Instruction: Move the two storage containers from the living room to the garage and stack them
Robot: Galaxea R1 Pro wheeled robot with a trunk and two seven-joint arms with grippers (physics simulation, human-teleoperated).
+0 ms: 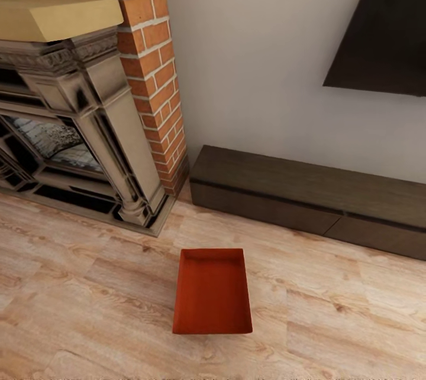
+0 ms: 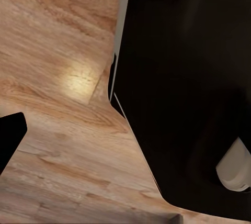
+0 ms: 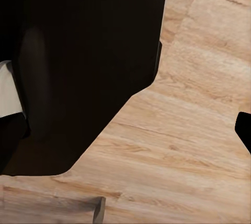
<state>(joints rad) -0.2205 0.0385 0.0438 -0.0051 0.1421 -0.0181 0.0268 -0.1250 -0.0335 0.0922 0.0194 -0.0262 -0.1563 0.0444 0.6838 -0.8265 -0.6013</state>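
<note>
Living room, light wood plank floor (image 1: pixel 89 309). Head view, items:

- Storage container (image 1: pixel 212 291), one, red-orange, rectangular, low walls, open side up. It lies flat on the planks in the lower middle of the view, in front of the brick fireplace (image 1: pixel 77 132) and the low dark cabinet (image 1: pixel 307 200), apart from both. Long axis runs away from the robot toward the wall; the far short end points at the gap where fireplace base meets cabinet end. Interior holds nothing visible.
- Pale wall (image 1: pixel 248 61) behind, with a dark panel (image 1: pixel 384 31) mounted at upper right.
- Yellow mantel shelf (image 1: pixel 59 16) on the brick column.

Left wrist view: planks (image 2: pixel 57 77) and a large black body (image 2: pixel 183 93) of the robot with a white part (image 2: pixel 235 169); a black tip at the picture's edge.

Right wrist view: planks (image 3: pixel 198 130) and the same kind of black mass (image 3: pixel 78 67).

Claws: opening and hold cannot be told for either arm.
</note>
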